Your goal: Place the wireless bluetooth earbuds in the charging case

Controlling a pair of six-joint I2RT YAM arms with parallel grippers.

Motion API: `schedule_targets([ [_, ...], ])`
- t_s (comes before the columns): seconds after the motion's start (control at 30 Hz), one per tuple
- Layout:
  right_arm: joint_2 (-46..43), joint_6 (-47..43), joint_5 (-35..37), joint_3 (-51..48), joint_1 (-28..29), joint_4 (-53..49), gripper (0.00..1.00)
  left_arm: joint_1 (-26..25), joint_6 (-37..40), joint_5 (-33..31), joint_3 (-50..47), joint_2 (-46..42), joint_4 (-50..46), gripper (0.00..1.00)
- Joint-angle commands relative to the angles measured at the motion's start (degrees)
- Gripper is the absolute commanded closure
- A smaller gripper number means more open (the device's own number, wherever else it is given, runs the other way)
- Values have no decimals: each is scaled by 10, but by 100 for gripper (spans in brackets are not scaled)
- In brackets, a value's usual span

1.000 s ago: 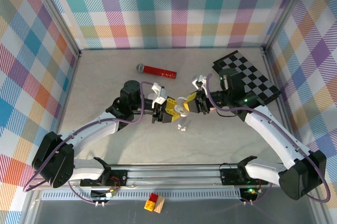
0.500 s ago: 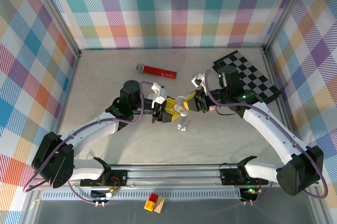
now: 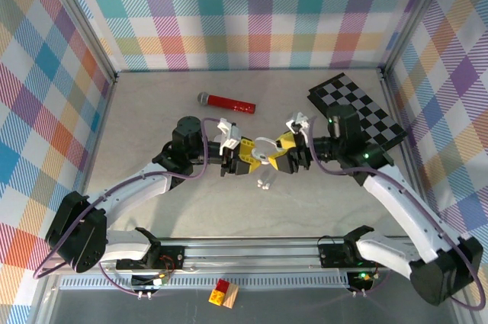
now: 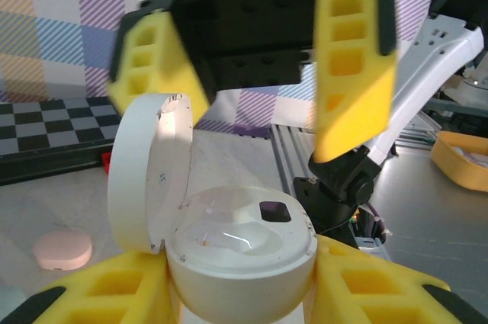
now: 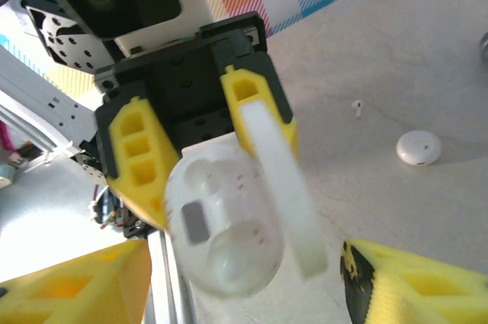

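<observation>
The left gripper is clamped on the white charging case, whose lid stands swung open (the moulded wells face the other arm). Just below the case in the top view, the wireless bluetooth earbuds lie on the table as tiny white bits outside the case. Further right, the right gripper faces the case, its fingers spread wide and grasping nothing.

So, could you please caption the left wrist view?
Open white charging case clamped in the left gripper, the right gripper open opposite.
</observation>
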Motion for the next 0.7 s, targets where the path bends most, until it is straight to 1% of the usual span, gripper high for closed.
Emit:
schedule_targets([
  [0.0,-44,-5,31,-36,-4,48,33,20,-15,-13,-16,11,58,62],
  [0.17,-85,94,78,-100,-5,106,33,47,-27,-36,-30,9,84,62],
  [0.4,-79,280,144,-183,-5,174,35,92,-61,-59,-52,-4,132,62],
  [0.5,-47,343,184,-196,-5,151,37,96,-69,-68,-56,-6,150,62],
  [0.57,-16,381,185,-202,-1,143,39,97,-75,-73,-59,-6,161,62],
  [0.67,24,442,208,-212,19,141,42,97,-75,-78,-60,-10,167,62],
])
